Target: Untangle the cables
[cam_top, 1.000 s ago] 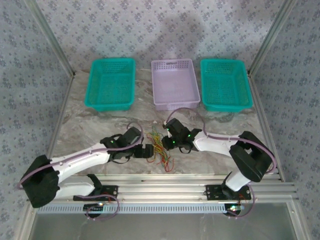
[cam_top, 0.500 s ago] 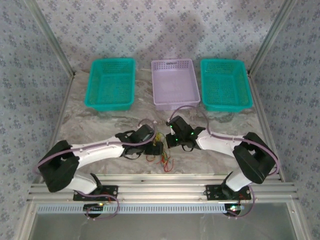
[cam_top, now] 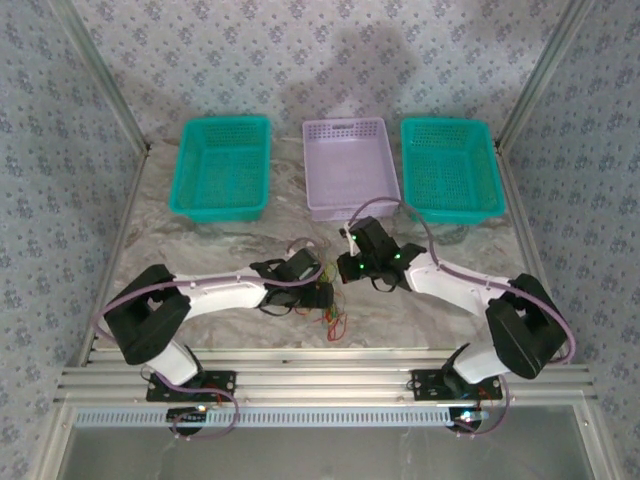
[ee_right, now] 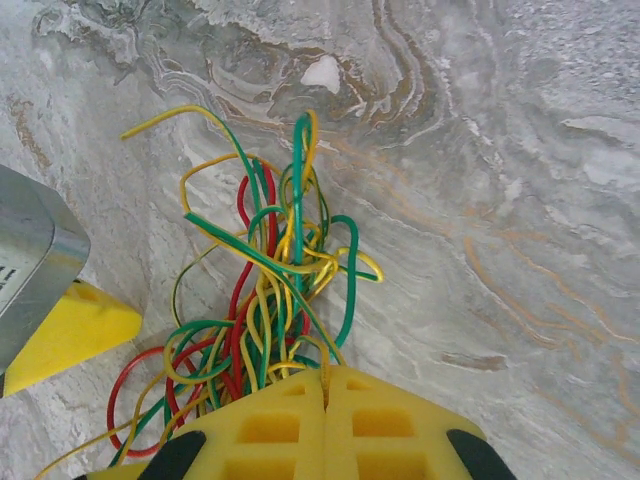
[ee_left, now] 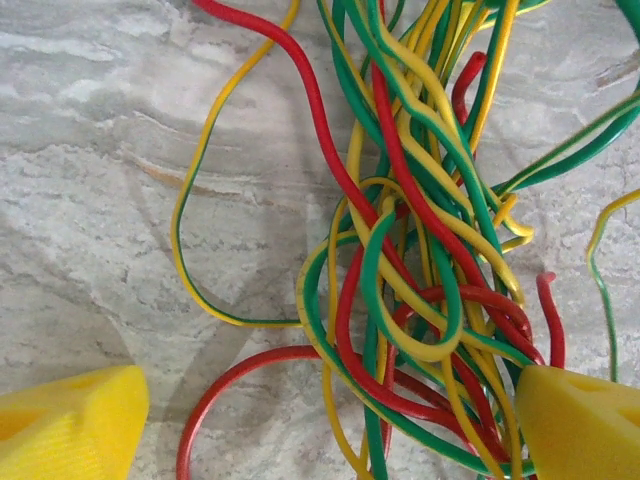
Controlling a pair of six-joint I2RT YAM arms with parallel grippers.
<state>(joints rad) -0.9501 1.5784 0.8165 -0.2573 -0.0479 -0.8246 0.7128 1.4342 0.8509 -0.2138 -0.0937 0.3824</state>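
The cables (ee_left: 420, 250) are a tangle of thin red, green and yellow wires lying on the marble table, near its front middle (cam_top: 333, 322). My left gripper (ee_left: 330, 425) is open and low over the tangle. Its yellow fingertips (ee_left: 70, 430) stand on either side of the lower loops, and the right-hand one rests against the strands. My right gripper (ee_right: 326, 378) is shut on a yellow-green cable at the edge of the cables (ee_right: 270, 280). That strand bends over slackly out of the closed jaws. In the top view the two grippers, left (cam_top: 318, 293) and right (cam_top: 345, 268), almost meet over the wires.
Three baskets stand in a row at the back: teal (cam_top: 222, 168), lilac (cam_top: 350, 168), teal (cam_top: 450, 168). A metal rail (cam_top: 320, 380) runs along the table's front edge. The left gripper's finger (ee_right: 70, 335) sits beside the tangle in the right wrist view.
The left arm has reached to the right, bringing its gripper onto the tangle. The right gripper has shut on a strand and drawn back a little towards the baskets.
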